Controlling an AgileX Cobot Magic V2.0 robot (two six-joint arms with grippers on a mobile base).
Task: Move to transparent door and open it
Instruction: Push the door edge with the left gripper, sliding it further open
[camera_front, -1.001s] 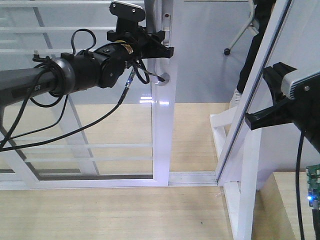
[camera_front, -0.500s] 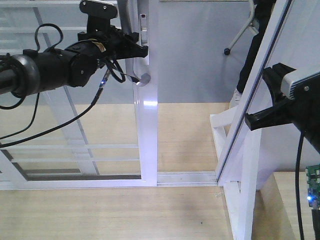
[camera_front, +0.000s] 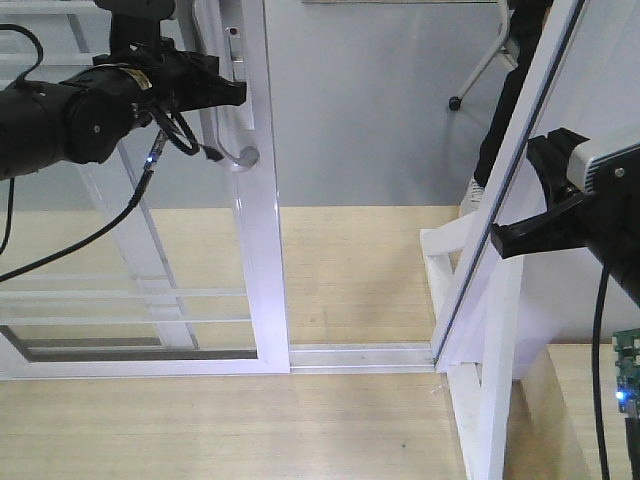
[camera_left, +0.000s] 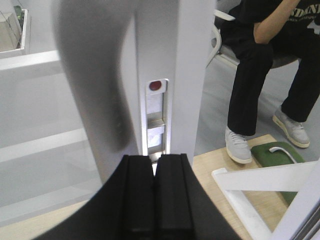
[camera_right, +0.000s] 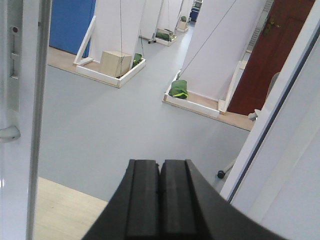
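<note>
The transparent door (camera_front: 262, 260) is a glass panel in a glossy white frame with thin white bars, standing left of centre in the front view. Its grey curved handle (camera_front: 238, 150) sits on the right stile. My left gripper (camera_front: 236, 92) is shut, its tips tucked in by the handle against the stile. In the left wrist view the shut gripper (camera_left: 154, 159) points at the stile's lock slot (camera_left: 156, 115), with the handle (camera_left: 95, 75) blurred to its left. My right gripper (camera_front: 502, 243) is shut and empty, apart from the door, whose stile (camera_right: 22, 100) shows at the left of its view.
A tilted white-framed panel (camera_front: 520, 150) stands at the right on a white base (camera_front: 495, 390). The floor track (camera_front: 360, 355) runs from the door to that panel. A seated person in black (camera_left: 270, 50) and a green bag (camera_left: 275, 152) are beyond the door. A chair caster (camera_front: 455, 102) is behind.
The door has slid left with my left arm, its stile going from about the middle of the front view to left of it, and the gap has widened. The right arm has not moved.
</note>
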